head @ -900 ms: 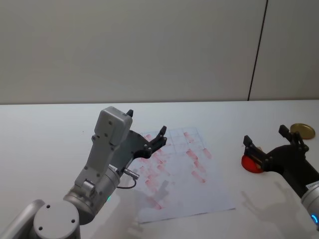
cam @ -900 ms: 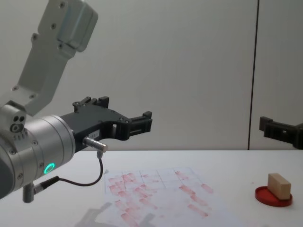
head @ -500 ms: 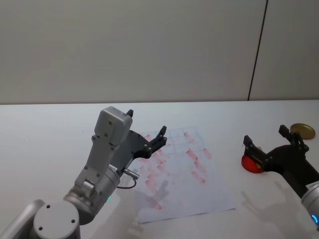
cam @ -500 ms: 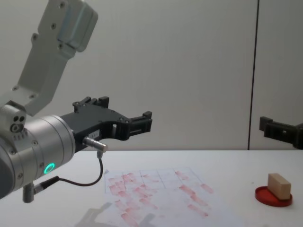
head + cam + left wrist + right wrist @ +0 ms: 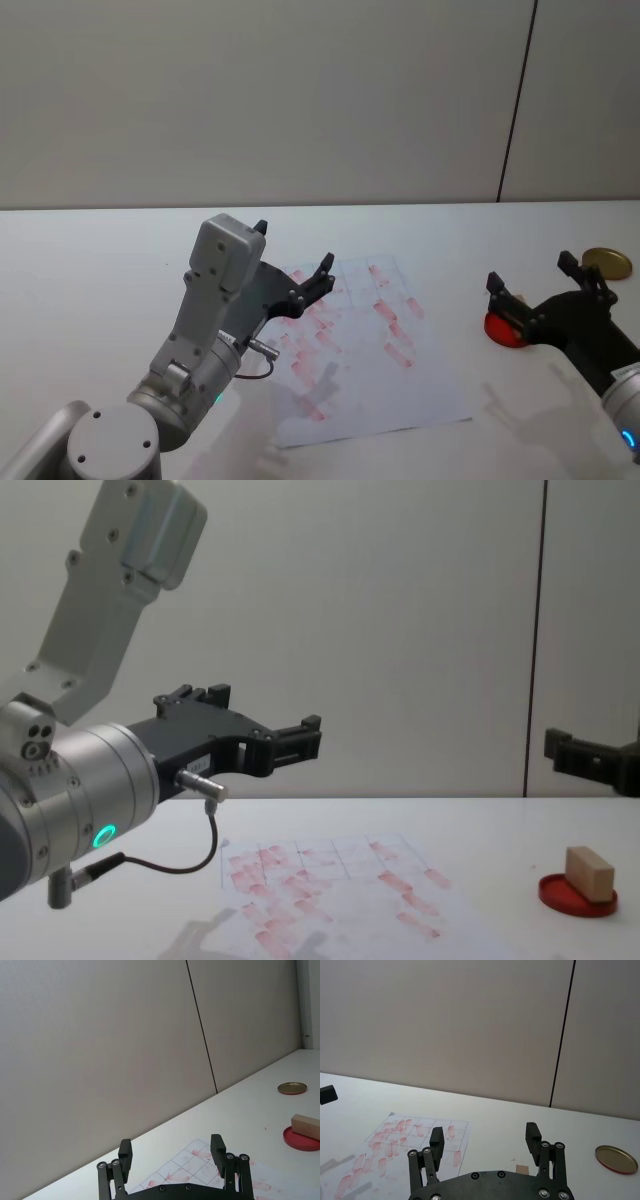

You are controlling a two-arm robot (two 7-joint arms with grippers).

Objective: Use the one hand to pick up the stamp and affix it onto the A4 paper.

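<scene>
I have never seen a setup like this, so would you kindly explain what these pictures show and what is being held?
This is a robot with two arms, each ending in a black gripper with two fingers. One picture looks down from its head, one looks across from its chest, and two come from cameras on its wrists. On the white table lies a sheet of paper covered in red stamp marks. To its right, a small wooden stamp rests on a round red ink pad, with a gold lid farther back. The left gripper hangs in the air at the paper's left side; the right gripper hangs near the ink pad. Both have open fingers and hold nothing.
</scene>
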